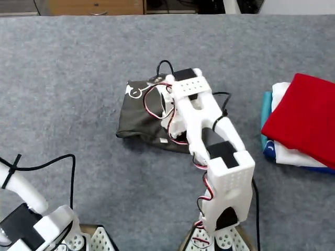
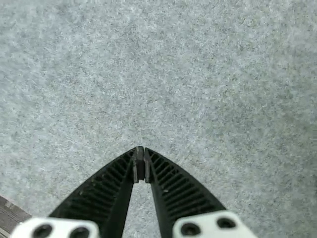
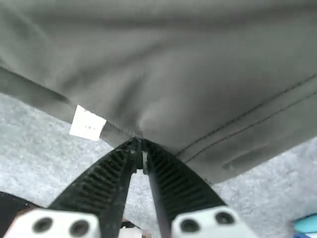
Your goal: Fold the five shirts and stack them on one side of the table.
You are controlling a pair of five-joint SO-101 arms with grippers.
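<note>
Right now your right claw (image 3: 139, 148) is pressed together on the hem of the dark grey shirt (image 1: 138, 117), and the cloth puckers where the tips bite, just beside a small white tag (image 3: 87, 123). From above, you can see that shirt lying roughly folded near the middle of the grey carpeted worktop (image 1: 68, 78), with the right arm (image 1: 209, 136) stretched out over its right-hand part and its wrist covering that edge.

Your left claw (image 2: 140, 163) has its tips closed against each other with nothing between them, and it hangs over bare carpet. The left arm (image 1: 31, 209) sits tucked back at the near left corner, well apart from the dark shirt.

On the right edge of the worktop you have a stack: a red shirt (image 1: 306, 117) on top, a white shirt (image 1: 293, 154) beneath it, and blue cloth (image 1: 269, 149) and teal cloth (image 1: 266, 107) peeking out below.
</note>
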